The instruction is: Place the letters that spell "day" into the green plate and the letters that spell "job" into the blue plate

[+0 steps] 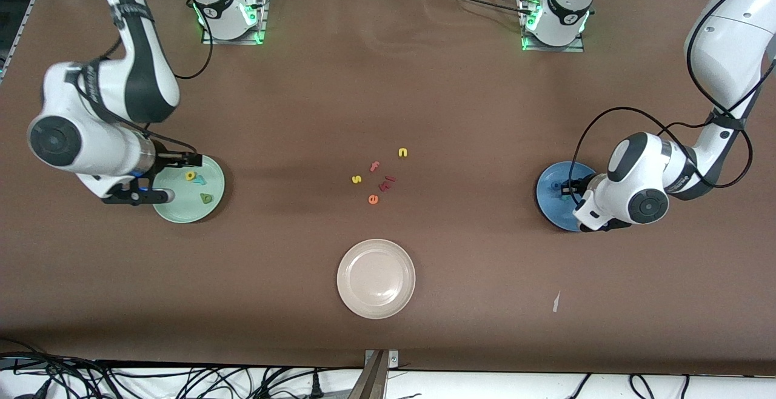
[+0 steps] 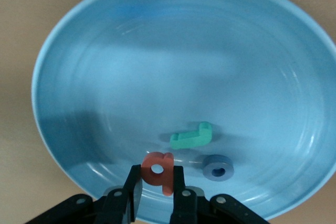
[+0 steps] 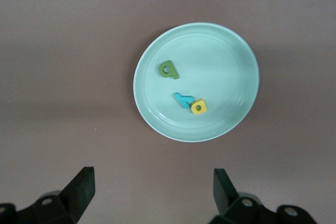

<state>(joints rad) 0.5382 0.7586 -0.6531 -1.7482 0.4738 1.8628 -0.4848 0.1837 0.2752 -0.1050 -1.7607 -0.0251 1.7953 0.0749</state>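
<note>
My left gripper [image 2: 157, 183] is shut on the pinkish-red "b" [image 2: 158, 170] and holds it low over the blue plate [image 2: 157, 51]. In that plate lie the teal "j" [image 2: 191, 137] and the blue "o" [image 2: 217, 167]. The front view shows the blue plate [image 1: 548, 199] at the left arm's end of the table, partly hidden by that arm's hand. The green plate [image 1: 188, 210] holds the yellow "a" [image 1: 190, 175], the teal "y" [image 1: 200, 179] and the olive "d" [image 1: 207, 199]. My right gripper [image 1: 173, 176] hangs open and empty over that plate's rim.
A beige plate [image 1: 376, 278] sits near the front edge at the table's middle. Farther from the camera lie loose letters: yellow "n" [image 1: 402, 153], red "f" [image 1: 374, 166], another yellow one, orange "e" [image 1: 373, 199] and red pieces [image 1: 388, 182]. A white scrap [image 1: 556, 302] lies toward the left arm's end.
</note>
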